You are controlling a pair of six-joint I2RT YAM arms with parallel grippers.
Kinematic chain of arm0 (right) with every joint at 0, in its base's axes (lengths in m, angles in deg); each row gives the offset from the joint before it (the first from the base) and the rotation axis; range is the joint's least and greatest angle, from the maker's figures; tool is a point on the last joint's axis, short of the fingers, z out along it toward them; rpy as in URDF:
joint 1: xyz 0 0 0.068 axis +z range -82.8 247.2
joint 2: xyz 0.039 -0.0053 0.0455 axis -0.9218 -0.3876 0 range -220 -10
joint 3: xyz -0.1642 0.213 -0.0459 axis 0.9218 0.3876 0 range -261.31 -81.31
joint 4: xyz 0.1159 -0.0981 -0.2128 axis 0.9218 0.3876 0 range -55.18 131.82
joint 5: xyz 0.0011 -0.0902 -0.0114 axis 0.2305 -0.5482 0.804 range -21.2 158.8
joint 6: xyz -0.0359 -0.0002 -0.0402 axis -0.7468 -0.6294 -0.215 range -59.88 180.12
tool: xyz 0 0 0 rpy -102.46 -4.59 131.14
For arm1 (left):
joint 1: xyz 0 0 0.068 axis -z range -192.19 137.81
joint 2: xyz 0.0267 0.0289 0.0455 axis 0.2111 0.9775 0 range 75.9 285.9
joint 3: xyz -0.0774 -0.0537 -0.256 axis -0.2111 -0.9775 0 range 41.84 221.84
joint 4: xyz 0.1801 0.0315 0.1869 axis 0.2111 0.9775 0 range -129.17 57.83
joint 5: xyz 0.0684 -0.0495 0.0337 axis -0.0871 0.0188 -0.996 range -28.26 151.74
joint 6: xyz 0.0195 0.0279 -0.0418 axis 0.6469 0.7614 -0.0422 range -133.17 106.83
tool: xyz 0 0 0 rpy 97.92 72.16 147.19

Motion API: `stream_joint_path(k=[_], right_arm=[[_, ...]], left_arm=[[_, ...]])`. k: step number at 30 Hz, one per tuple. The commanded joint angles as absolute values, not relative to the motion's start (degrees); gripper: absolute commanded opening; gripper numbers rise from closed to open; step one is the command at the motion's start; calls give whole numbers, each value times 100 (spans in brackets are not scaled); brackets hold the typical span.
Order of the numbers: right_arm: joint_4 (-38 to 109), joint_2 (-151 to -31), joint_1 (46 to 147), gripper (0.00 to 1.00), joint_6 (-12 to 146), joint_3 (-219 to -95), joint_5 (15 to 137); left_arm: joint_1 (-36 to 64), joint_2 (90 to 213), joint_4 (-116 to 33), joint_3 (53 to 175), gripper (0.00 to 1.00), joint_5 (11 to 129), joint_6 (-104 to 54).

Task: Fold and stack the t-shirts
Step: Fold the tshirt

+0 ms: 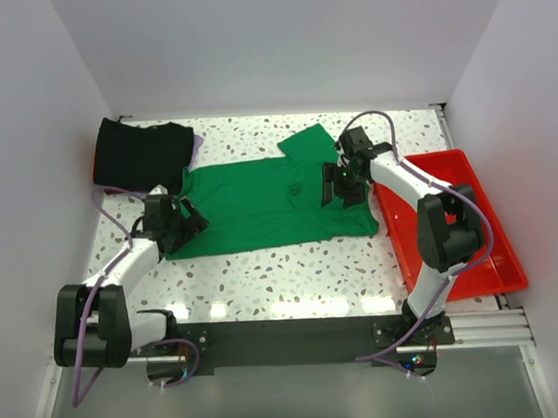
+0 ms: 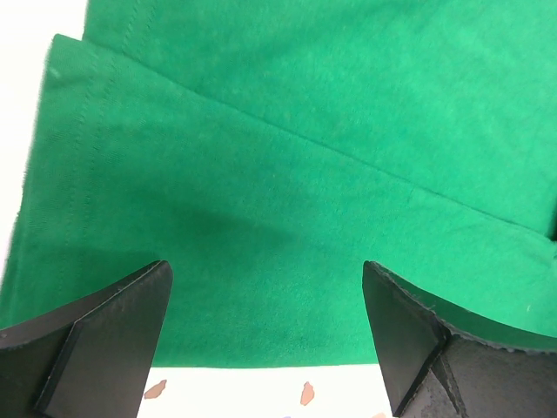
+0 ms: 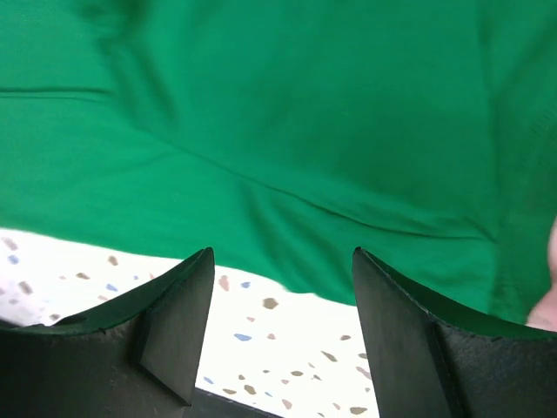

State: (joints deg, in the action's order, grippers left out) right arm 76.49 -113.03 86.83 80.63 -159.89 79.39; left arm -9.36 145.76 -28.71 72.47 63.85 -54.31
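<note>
A bright green t-shirt (image 1: 260,205) lies spread flat on the speckled table, one sleeve (image 1: 309,145) pointing to the back. My left gripper (image 1: 185,222) is at the shirt's left edge, open. In the left wrist view its fingers (image 2: 122,322) straddle the green cloth (image 2: 278,174) just above the hem, nothing pinched. My right gripper (image 1: 339,184) hovers over the shirt's right part, open. The right wrist view shows bare table between its fingertips (image 3: 283,257) and the green shirt (image 3: 287,113) just beyond. Folded black t-shirts (image 1: 142,152) sit stacked at the back left, a purple edge (image 1: 197,150) showing beside them.
A red plastic tray (image 1: 489,246) lies along the table's right side, next to the right arm. White walls close in the table at the back and on both sides. A black rail (image 1: 284,331) with the arm bases runs along the near edge.
</note>
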Motion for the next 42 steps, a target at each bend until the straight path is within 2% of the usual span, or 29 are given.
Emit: stream_joint_path(k=[1,11,19,32,42], right_arm=[[7542,-10950,8583,68,8060,-15620,7751],[7384,-10765,8363,69,8077,-14723,7224],[7252,-10949,8161,70,7980,-14538,6907],[6988,-11257,8082,71,7585,-14512,6705],[7365,-10669,8117,70,7541,-14871,7169]], left_arm=[[-867,14708,-3319,7199,95,6560,-5518],[-867,14805,-3372,6645,95,6394,-5360],[-867,14735,-3170,6513,96,5963,-5044],[-867,14674,-3021,6644,97,5603,-4885],[-858,14173,-2591,7400,97,5875,-4630]])
